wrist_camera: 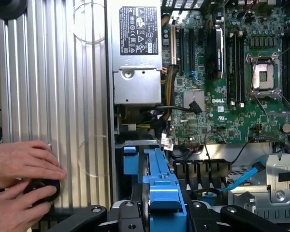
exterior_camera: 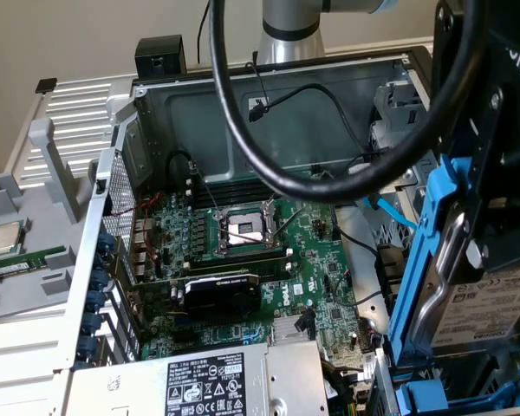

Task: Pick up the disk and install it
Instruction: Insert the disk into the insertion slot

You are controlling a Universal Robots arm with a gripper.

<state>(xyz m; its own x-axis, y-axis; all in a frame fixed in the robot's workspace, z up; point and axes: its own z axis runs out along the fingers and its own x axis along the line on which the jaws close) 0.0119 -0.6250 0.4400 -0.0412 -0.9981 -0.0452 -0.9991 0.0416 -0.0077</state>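
1. The disk [exterior_camera: 494, 316] has a silver metal body and a white barcode label, and is clipped into a blue carrier frame [exterior_camera: 420, 260]. In the wrist view you get it edge-on, with mostly the blue frame end showing.
2. It sits in the gripper [wrist_camera: 164, 215], stood up on edge and slightly tilted. It's over the drive-bay side of the open case [exterior_camera: 147, 121], at the exterior view's right, beside the motherboard [exterior_camera: 321, 260].
3. The tool is clamped on the disk. The black fingers [wrist_camera: 94, 216] flank the blue frame on either side in the wrist view. In the exterior view a silver bar lies across the disk's face.
4. The arm column [exterior_camera: 288, 30] stands behind the case's far wall. A thick black cable [exterior_camera: 243, 130] loops from there across the case toward the gripper housing.
5. A second blue-framed piece [exterior_camera: 451, 400] lies just below the held disk. You can't tell from these views whether the two touch.
6. A person's hands [wrist_camera: 19, 162] are on a black round knob [wrist_camera: 41, 187] at the ribbed silver panel [wrist_camera: 63, 96], well apart from the gripper.
7. Also in the case are the CPU socket [exterior_camera: 247, 230], the graphics card [exterior_camera: 221, 290] and the power supply [exterior_camera: 217, 386].
8. A processor chip [exterior_camera: 4, 236] rests on the grey tray [exterior_camera: 35, 165] outside the case, at the exterior view's left.
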